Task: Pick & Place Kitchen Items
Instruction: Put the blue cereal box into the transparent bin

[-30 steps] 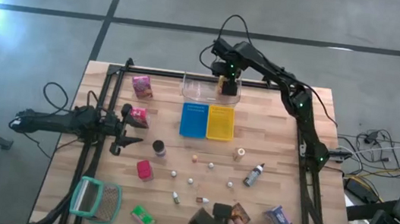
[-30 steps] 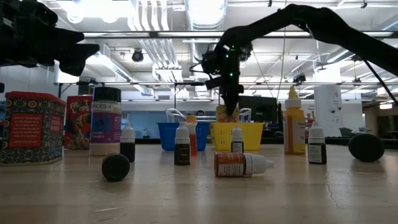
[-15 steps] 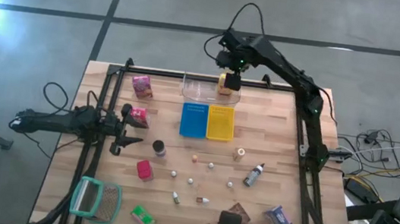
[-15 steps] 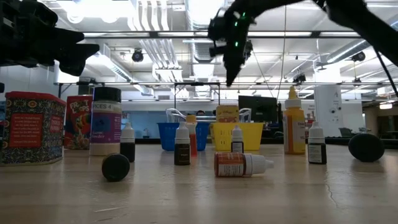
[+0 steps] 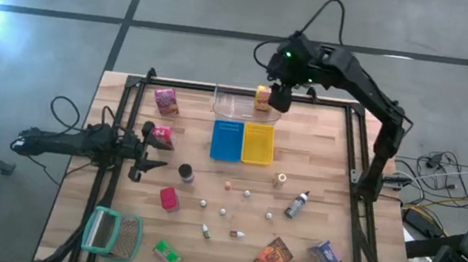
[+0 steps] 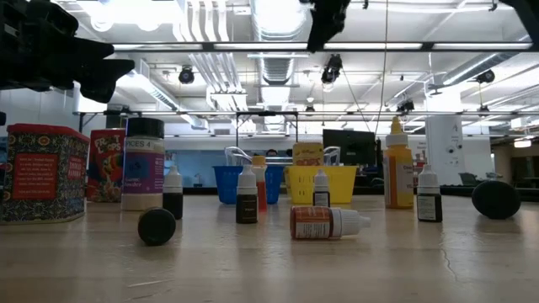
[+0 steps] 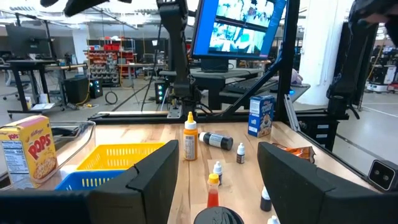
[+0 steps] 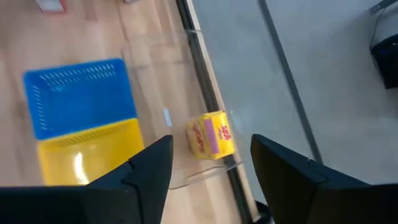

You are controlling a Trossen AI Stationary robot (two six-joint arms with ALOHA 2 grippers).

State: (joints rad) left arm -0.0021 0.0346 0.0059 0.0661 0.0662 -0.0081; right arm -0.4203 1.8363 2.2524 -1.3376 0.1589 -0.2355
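My left pincer [image 5: 153, 148] hangs open near the tabletop's [image 5: 320, 159] left edge. Two trays, blue [image 5: 227, 139] and yellow [image 5: 258, 142], sit mid-table. My left wrist camera reads "POPS" on the yellow cereal box [image 7: 25, 151], which stands in the clear tub [image 5: 237, 106]. Right pincer [image 5: 279, 95] hovers open above it, holding nothing. The low view reads "ICES" on one jar [image 6: 144, 164].

The right gripper [image 5: 279, 98] is hanging high, jaws parted and empty; the left gripper [image 5: 153, 150] is waiting, jaws apart.
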